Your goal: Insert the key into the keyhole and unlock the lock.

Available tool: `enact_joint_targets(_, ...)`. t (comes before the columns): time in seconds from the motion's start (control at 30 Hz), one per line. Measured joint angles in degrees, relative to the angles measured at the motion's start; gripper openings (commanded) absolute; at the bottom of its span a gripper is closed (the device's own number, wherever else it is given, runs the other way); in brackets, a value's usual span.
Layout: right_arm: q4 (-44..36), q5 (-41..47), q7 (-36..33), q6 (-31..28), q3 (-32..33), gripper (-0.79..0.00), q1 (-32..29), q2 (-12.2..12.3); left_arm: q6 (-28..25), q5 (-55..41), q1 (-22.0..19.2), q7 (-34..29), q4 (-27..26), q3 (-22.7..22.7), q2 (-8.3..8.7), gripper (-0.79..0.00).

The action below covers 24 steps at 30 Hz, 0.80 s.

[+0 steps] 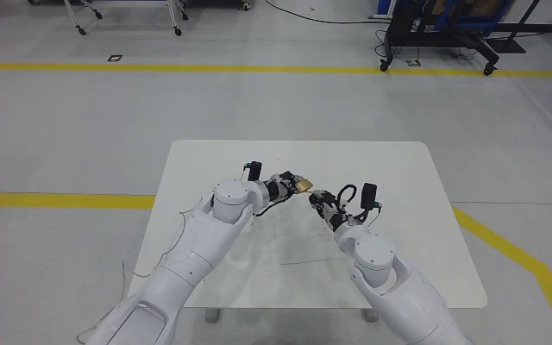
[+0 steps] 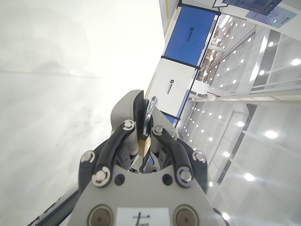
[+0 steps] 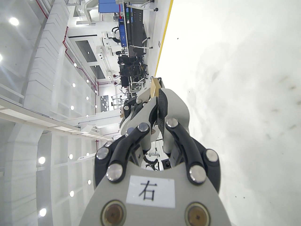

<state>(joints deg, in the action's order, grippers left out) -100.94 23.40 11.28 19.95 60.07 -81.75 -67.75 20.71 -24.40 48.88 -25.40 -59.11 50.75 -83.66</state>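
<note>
- Lock (image 2: 144, 146), brass-bodied, sits clamped in the left gripper (image 2: 147, 112) above the white counter (image 1: 414, 172). Its silver shackle (image 2: 151, 105) pokes out beyond the gripper's end.
- Right gripper (image 3: 158, 95) is clenched on a slim brass piece, apparently the key (image 3: 155, 87). It meets the other gripper tip to tip over the middle of the counter.
- Keyhole is hidden, so whether the key has entered cannot be told.
- Doing this step well likely means holding the lock rigid and lining the blade square to the slot. The push should be gentle, with the turn made only once the key is fully seated. A skewed push could twist the lock in its grip.
- Both grippers crowding the meeting point look like the main obstruction.
- Yellow floor lines (image 1: 259, 67) and a black wheeled frame (image 1: 448, 43) lie well behind the counter.
</note>
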Motion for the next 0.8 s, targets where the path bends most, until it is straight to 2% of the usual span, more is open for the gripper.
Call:
enact_joint_targets(0.27,-0.04,-0.45,-1.52,0.07,0.78,-0.785,-0.32,-0.38,-0.37,-0.61,0.17,-0.60,-0.20,0.93,-0.13,-0.785)
enact_joint_targets(0.5,-1.83,0.72,-4.61,-3.46,6.38,-0.785,-2.38,0.09,-2.57,-7.88,1.75,-4.99,-2.19,6.15,0.50,-0.785)
enact_joint_targets(0.57,-2.84,0.07,-6.91,-4.52,7.86,-0.785,-3.09,0.38,-2.59,-8.04,1.86,-5.14,-2.32,6.30,0.53,-0.785)
enact_joint_targets(0.8,-2.83,0.04,-6.73,-4.50,7.83,-0.785,-3.09,0.38,-2.55,-7.89,1.82,-5.06,-2.27,6.21,0.52,-0.785)
